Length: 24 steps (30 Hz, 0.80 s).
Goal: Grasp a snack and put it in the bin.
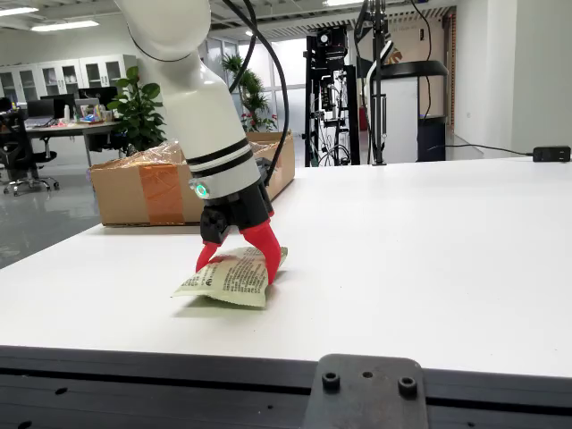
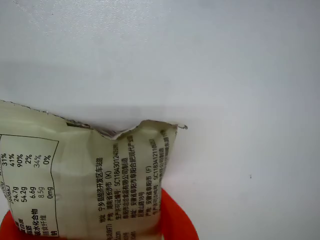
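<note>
lying flat on the white table point(image 1: 429, 250), directly under the gripper point(image 1: 238, 253): a pale snack packet point(image 1: 231, 280) with printed text. red fingers point(image 1: 264, 248) straddling the packet, one on each side, tips down at its surface; closed onto it or merely around it, cannot tell.

ahead of the gripper toward the near table edge, only bare tabletop. off to its right in the front view, wide open surface. behind it, at the far left of the table, an open cardboard box point(image 1: 143, 192) with orange tape, well apart from the packet.

only in the front view: box, arm, office beyond. only in the close view: crimped packet edge, nutrition table on the snack packet point(image 2: 85, 180), red fingers point(image 2: 177, 222) peeking out beneath it, plain table point(image 2: 225, 75) beyond.
</note>
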Available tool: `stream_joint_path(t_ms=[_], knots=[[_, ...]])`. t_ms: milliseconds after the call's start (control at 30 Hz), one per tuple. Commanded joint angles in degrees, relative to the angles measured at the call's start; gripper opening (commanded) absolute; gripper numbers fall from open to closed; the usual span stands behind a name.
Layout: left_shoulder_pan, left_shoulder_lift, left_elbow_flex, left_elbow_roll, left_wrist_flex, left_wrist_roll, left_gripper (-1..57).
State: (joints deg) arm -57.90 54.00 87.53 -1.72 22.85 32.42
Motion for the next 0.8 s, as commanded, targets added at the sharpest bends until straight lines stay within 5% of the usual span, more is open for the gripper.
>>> stream_joint_path(t_ms=[33,400,800], knots=[[0.14,0.01,-0.04,-0.02,0.44,-1.06,34.7],[-0.14,-2.27,-0.14,0.26,2.43,-4.0,13.6],[0.3,-4.88,-0.17,0.38,4.8,-6.75,6.9]])
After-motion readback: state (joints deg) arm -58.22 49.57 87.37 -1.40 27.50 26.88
